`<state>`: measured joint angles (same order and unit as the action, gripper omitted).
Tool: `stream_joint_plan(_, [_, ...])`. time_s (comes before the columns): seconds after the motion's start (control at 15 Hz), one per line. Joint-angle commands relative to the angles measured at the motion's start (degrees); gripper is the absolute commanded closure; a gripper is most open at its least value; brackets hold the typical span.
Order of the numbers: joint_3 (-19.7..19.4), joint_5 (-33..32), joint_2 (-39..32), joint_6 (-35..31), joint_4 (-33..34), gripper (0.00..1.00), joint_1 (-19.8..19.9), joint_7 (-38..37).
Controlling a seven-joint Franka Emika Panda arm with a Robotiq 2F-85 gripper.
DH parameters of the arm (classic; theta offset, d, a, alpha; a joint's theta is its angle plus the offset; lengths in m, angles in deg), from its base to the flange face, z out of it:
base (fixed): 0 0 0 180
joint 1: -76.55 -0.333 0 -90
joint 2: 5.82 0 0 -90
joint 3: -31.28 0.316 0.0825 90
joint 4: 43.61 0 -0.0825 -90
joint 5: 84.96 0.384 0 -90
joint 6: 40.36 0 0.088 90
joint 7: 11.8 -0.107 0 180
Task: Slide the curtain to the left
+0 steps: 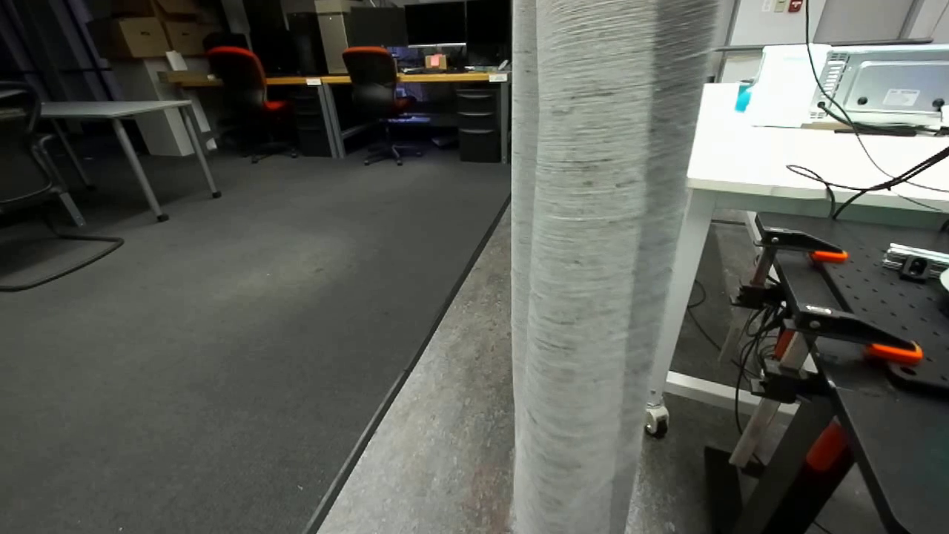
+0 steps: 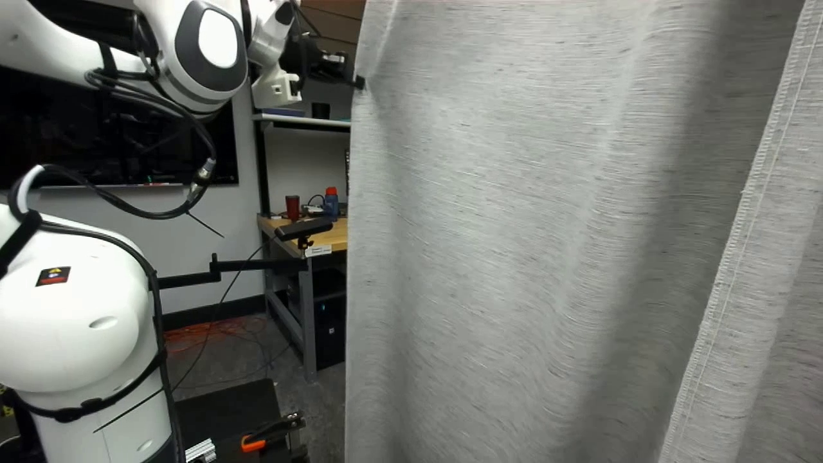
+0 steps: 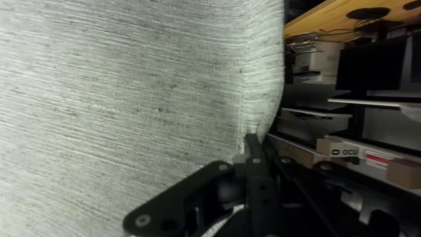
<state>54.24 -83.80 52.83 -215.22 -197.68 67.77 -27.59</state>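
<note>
The curtain [image 2: 514,225] is tall pale grey-white fabric with a streaky weave. In an exterior view it fills the right half, its near edge hanging beside the arm. It also hangs as a narrow pleated column in an exterior view [image 1: 586,259], where the gripper is out of view. My gripper [image 2: 357,82] is shut on the curtain's free edge high up, and the fabric creases out from the fingertips. In the wrist view the curtain [image 3: 131,82] fills the left side, and the closed fingers [image 3: 260,140] pinch its hemmed edge. The fabric between the fingers is mostly hidden.
A white table [image 1: 741,148] and a black table with orange clamps [image 1: 893,352] stand beside the curtain. A wooden-topped workbench [image 2: 337,235] and a camera on a bracket [image 2: 303,228] are behind the arm. Shelves with boxes [image 3: 403,172] show in the wrist view.
</note>
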Motion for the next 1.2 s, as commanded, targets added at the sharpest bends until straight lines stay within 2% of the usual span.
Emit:
stream_joint_plan(0.0, [6.24, 1.10, 6.94, 2.52, -2.22, 0.99, -4.23, -1.36])
stream_joint_plan(0.27, [15.55, 3.05, 15.17, 9.64, -1.68, 0.99, -8.09, -8.02])
stream_joint_plan(0.47, [20.23, 4.75, 20.27, 17.51, 2.47, 0.99, -10.55, -11.98])
stream_joint_plan(0.6, [23.04, 5.71, 23.33, 22.77, 6.35, 0.99, -10.72, -13.83])
stream_joint_plan(0.73, [25.32, 6.87, 24.67, 29.18, 10.50, 0.99, -11.81, -14.74])
stream_joint_plan(0.87, [27.01, 7.18, 26.08, 34.98, 13.48, 0.99, -11.29, -16.18])
stream_joint_plan(1.13, [27.16, 7.47, 26.70, 41.19, 14.96, 0.99, -10.83, -17.72])
